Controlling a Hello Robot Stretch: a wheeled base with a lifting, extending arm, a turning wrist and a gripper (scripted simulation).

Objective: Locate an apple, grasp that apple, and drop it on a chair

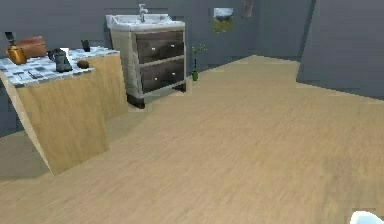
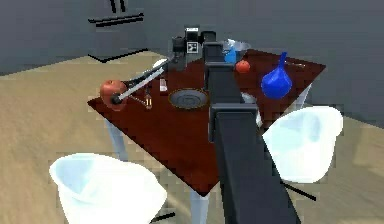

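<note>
A round red apple [image 2: 109, 90] is between the gripper's fingers, over the near left corner of a dark red table [image 2: 190, 135] in the arm side view. A smaller red round thing [image 2: 243, 67] lies farther back on the same table. The dark arm [image 2: 235, 140] reaches out over the tabletop. The gripper [image 2: 172, 58] shows at the arm's far end, left of the white marker squares, with table things behind it. I cannot tell whether it holds the apple. A thin grey finger [image 2: 140, 83] runs from the gripper down to the apple. White chairs stand at the table's front left [image 2: 100, 190] and right [image 2: 300, 140].
On the table are a blue vase [image 2: 275, 80], a dark round dish [image 2: 188, 98] and small items. The forward view has a wooden counter [image 1: 70, 110] with clutter at left, a sink cabinet with drawers [image 1: 155, 55], a green bottle [image 1: 195, 72] on the floor, and open wood floor.
</note>
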